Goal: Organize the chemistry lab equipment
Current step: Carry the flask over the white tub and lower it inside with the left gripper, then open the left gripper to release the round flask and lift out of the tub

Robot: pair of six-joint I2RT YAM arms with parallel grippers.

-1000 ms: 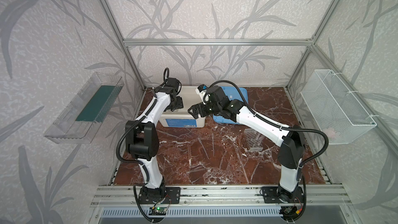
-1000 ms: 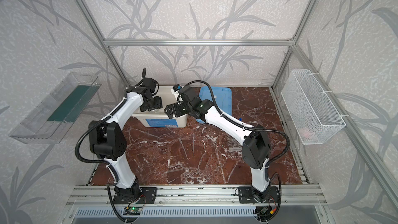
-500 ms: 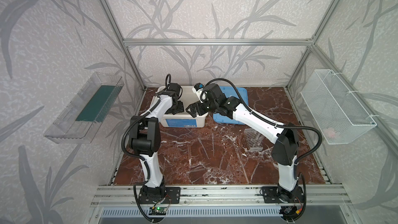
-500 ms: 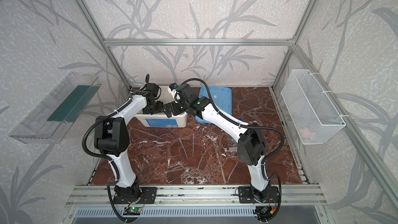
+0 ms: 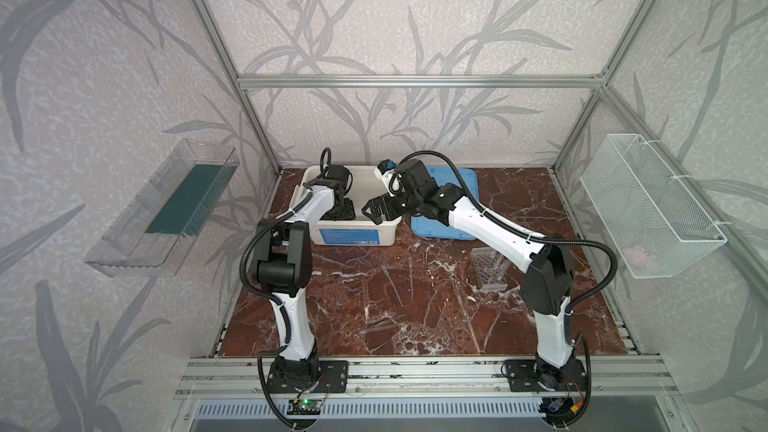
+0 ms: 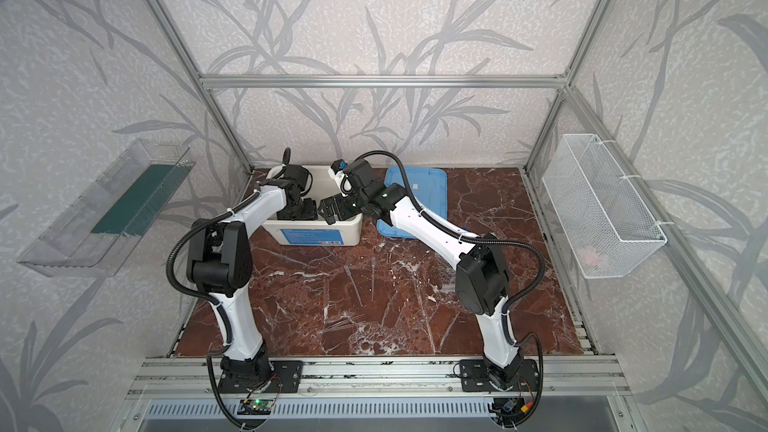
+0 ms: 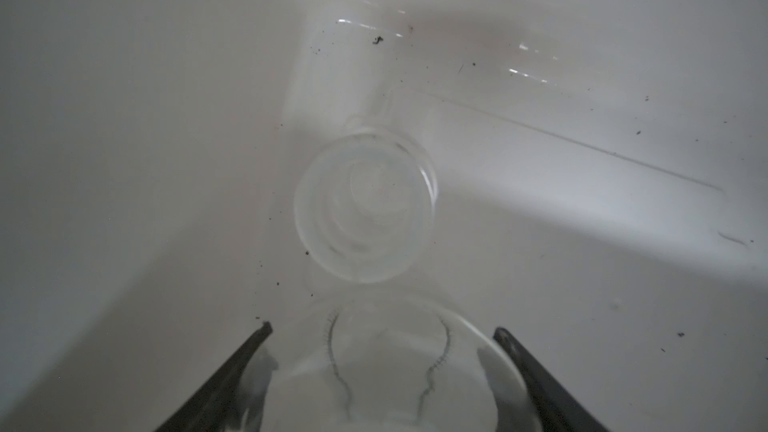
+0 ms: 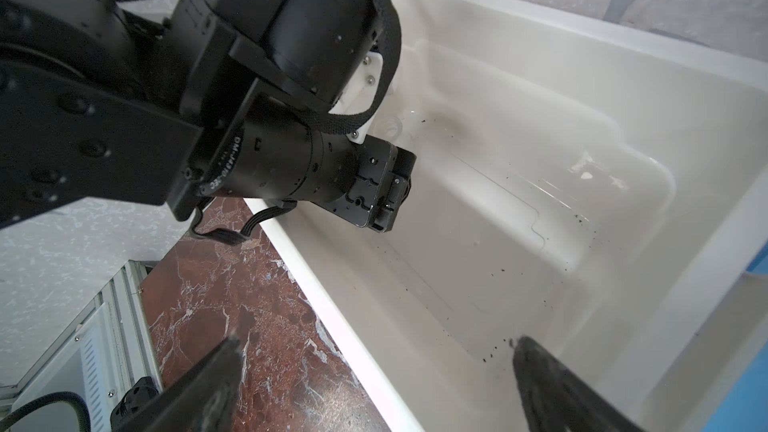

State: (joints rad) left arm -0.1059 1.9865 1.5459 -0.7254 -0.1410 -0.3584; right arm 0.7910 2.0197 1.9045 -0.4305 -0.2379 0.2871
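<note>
Top views: in both, the white tub (image 5: 386,234) stands at the back edge of the bench (image 5: 415,317), toward its left corner, with the blue lid (image 5: 465,184) flat just beside it on the right. The left gripper (image 5: 341,214) is down inside the tub. The right gripper (image 5: 374,211) hangs over the tub's right end with its jaws spread. The tube rack (image 5: 490,272) stands on the right half of the bench, and thin rods (image 5: 409,280) lie loose near the middle.

Left wrist view: the left gripper's fingers (image 7: 228,380) stand wide apart and clasp the sides of a graduated glass vessel (image 7: 386,367), which fills the gap between them just above the tub floor. A second glass vessel (image 7: 365,209) sits on the floor near a tub corner, close beyond the held one; I cannot tell whether the two touch.

Right wrist view: the right gripper's fingers (image 8: 203,392) are fully spread and hold nothing. One is over the bench outside a tub wall, the other over the tub floor. The left arm (image 8: 270,160) reaches in across that same wall.
</note>
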